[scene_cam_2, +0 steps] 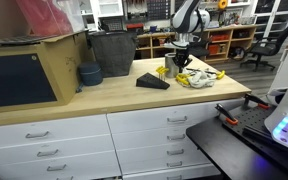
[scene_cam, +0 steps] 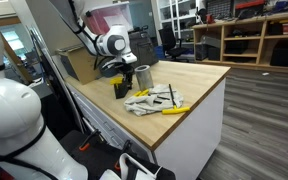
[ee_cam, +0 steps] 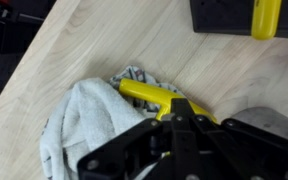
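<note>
In the wrist view my gripper [ee_cam: 176, 112] is shut above a yellow-handled tool [ee_cam: 144, 95]. The handle runs up and to the left from under the jaws, and its other end is hidden under the fingers. Below it a crumpled white and grey cloth [ee_cam: 84, 125] lies on the wooden worktop [ee_cam: 94, 40]. In both exterior views the gripper [scene_cam: 120, 72] [scene_cam_2: 181, 62] hangs just above the worktop, with the yellow tool [scene_cam: 121, 88] [scene_cam_2: 164, 71] under it. A cloth pile [scene_cam: 149, 101] [scene_cam_2: 200, 77] lies beside it.
A metal cup [scene_cam: 141, 77] stands close to the gripper. Another yellow tool [scene_cam: 172, 110] and a dark pen [scene_cam: 172, 95] lie on the cloth pile. A dark wedge [scene_cam_2: 152, 82], a grey bin [scene_cam_2: 111, 52], a blue bowl [scene_cam_2: 89, 73] and a cardboard box [scene_cam_2: 29, 65] share the worktop.
</note>
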